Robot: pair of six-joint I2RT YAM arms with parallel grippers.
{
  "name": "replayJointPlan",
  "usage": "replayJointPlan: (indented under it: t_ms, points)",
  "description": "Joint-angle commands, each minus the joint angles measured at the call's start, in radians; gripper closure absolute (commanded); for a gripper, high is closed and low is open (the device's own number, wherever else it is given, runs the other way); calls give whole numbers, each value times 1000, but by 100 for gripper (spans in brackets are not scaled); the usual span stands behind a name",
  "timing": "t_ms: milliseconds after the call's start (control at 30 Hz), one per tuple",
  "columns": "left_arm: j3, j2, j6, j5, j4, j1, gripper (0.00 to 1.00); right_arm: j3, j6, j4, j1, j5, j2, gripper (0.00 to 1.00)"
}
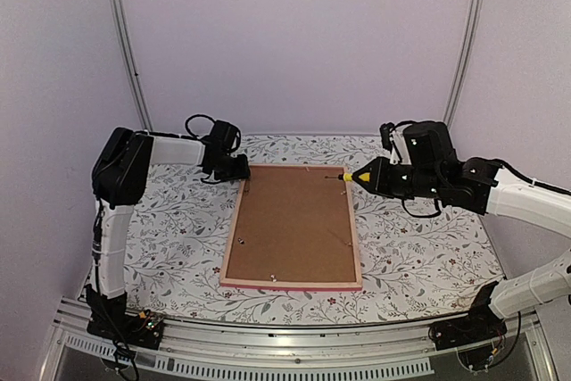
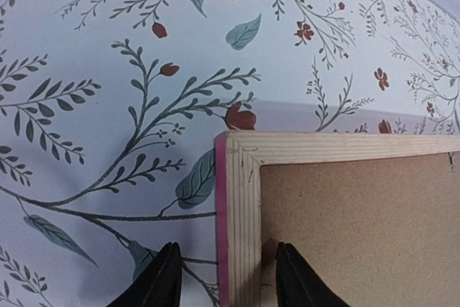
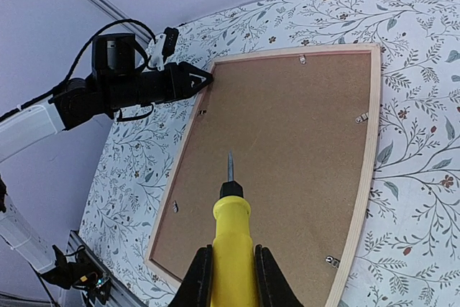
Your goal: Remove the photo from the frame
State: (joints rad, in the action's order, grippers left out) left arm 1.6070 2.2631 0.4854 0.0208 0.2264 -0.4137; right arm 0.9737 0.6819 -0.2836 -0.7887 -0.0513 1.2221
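Observation:
The frame (image 1: 290, 285) lies face down on the floral tablecloth, with its pale wood back and thin pink edge showing. The brown backing board (image 1: 294, 220) fills it and hides the photo. My left gripper (image 2: 228, 282) is at the frame's far left corner, open. Its fingers straddle the wooden rail (image 2: 244, 199), one over the cloth and one over the backing board (image 2: 359, 228), each with a gap. My right gripper (image 3: 231, 278) is shut on a yellow-handled screwdriver (image 3: 231, 228). It hovers above the board (image 3: 287, 127) near the far right corner, with the blade pointing toward the left arm.
Small metal tabs (image 3: 363, 116) sit along the inner edges of the frame (image 3: 370, 141) and hold the board. The left gripper (image 3: 201, 77) shows at the opposite corner in the right wrist view. Floral cloth (image 1: 178, 238) surrounds the frame, and a metal rail (image 1: 294, 332) runs along the near edge.

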Motion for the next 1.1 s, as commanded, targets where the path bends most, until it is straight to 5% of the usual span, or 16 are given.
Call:
replayJointPlan:
  t_ms: [0, 300, 1067]
  points:
    - [58, 44, -27, 22, 63, 7, 58, -9, -13, -11, 6, -30, -21, 100]
    - [2, 32, -2, 32, 60, -22, 82, -8, -19, -12, 6, -32, -14, 100]
    - [-413, -211, 303, 47, -90, -184, 86, -5, -70, -35, -10, 83, 135, 100]
